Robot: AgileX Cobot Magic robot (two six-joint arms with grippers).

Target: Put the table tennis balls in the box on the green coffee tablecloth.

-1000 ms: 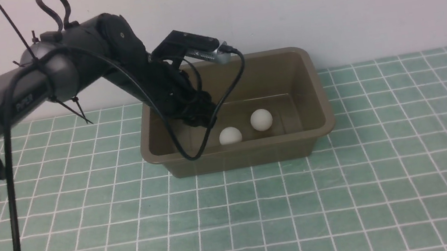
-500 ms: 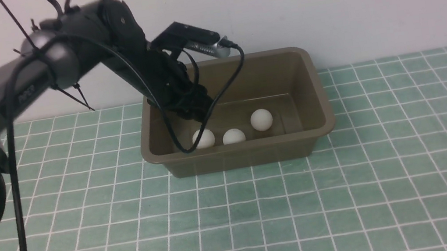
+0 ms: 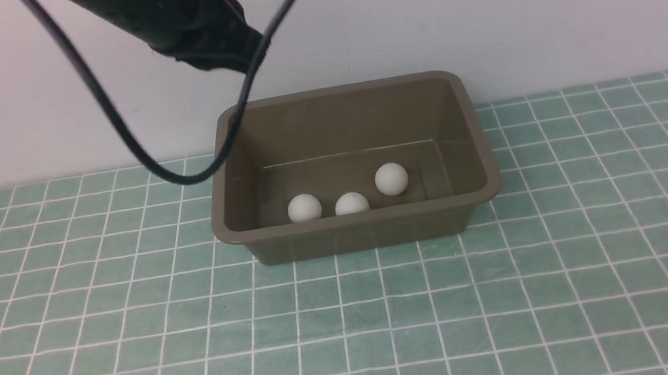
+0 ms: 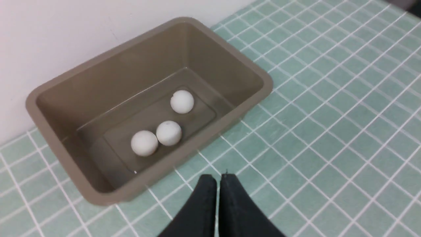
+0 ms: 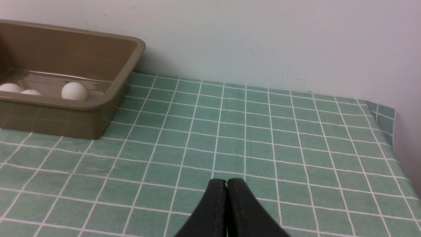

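**A:** Left arm (image 3: 175, 12) was down inside the box (image 3: 358, 218) a second ago. It's now up and out, above the box's rear left corner. The third ball appeared half a second back and sits in the same spot.

**B:** Grippers?

**A:** Left gripper (image 4: 217, 177): fingers pressed together, nothing between them. Right gripper (image 5: 226, 182): same, closed and empty, low over the bare green coffee tablecloth (image 3: 522, 292), well to the right of the box.

**B:** Balls?

**A:** All three table tennis balls (image 3: 351, 203) are on the box floor. Two sit close together by the front wall; can't tell if they touch. The third is a little apart to the right. No ball on the cloth in any view.

**B:** Geometry for the next move?

**A:** The box's long axis runs left-right along the wall (image 3: 479, 7). The left arm is the nearer one and the balls lie below its gripper. My read: placing is done, only the retract is left.

**B:** Obstructions?

**A:** A loose cable (image 3: 120, 133) loops down from the left arm. Its lowest part crosses in front of the box's left rim in the front view; contact unclear. It could snag the rim on pull-back.
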